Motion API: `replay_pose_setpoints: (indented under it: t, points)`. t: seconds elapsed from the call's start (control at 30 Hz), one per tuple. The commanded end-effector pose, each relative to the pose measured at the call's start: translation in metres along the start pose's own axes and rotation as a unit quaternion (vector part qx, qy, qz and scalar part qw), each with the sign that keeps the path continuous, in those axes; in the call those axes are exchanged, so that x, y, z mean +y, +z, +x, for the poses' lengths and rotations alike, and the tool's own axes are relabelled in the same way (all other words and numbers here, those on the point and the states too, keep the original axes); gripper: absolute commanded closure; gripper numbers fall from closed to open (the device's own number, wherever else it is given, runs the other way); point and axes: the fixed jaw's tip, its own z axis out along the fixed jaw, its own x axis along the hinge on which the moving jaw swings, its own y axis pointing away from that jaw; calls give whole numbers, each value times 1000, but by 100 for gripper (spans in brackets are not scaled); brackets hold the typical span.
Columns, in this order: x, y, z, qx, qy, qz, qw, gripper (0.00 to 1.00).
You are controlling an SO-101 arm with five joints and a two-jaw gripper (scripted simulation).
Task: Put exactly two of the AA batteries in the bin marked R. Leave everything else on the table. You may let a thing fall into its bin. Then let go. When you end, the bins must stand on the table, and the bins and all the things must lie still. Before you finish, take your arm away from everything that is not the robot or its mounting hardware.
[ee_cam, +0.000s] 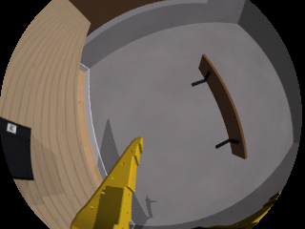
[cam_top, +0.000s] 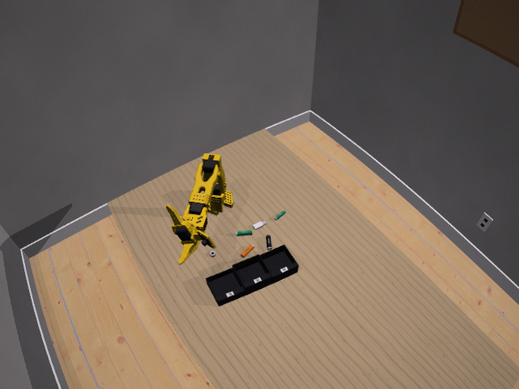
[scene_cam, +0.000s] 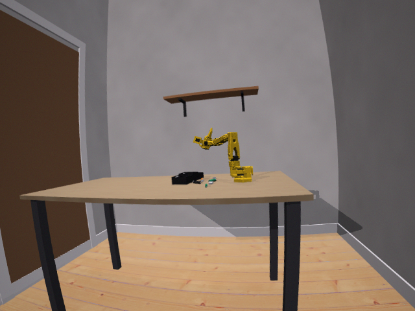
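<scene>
AA batteries, as we read them, are the small cylinders on the table just beyond the bins: two green ones (cam_top: 243, 232) (cam_top: 280, 215), a black one (cam_top: 268, 241) and an orange one (cam_top: 247, 250), though at this size we cannot tell battery from lookalike. A white piece (cam_top: 259, 224) lies among them and a small grey ring (cam_top: 212, 253) sits to their left. We see three black bins (cam_top: 252, 274) joined in a row, each with a white label too small to read, so which is marked R we cannot tell. All three look empty; we judge both placements are yet to be made.

We find the gripper (cam_top: 184, 234) spread fully apart and holding nothing, raised high above the table to the left of the pieces; the wrist view shows one yellow finger (ee_cam: 121, 185) pointing at the wall. The arm's base (scene_cam: 242, 173) stands at the far side of the table.

We note a tan, finely ribbed table (scene_cam: 161, 192) on dark legs, a plank floor, grey walls, a wooden shelf (scene_cam: 211, 94) and a brown panel (scene_cam: 36, 140) at left.
</scene>
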Motion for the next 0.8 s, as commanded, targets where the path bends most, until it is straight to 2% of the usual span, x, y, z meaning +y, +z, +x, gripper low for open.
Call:
replay_pose_setpoints:
  t: [0.0,0.53,0.57,0.77]
  points:
    - [-2,-1,-1,-1,1,2,1000,0]
    - [-2,-1,-1,-1,1,2,1000,0]
    - [4,-1,1,2,-2,-9,1000,0]
    - [10,-6,-4,0,-16,-32,999,0]
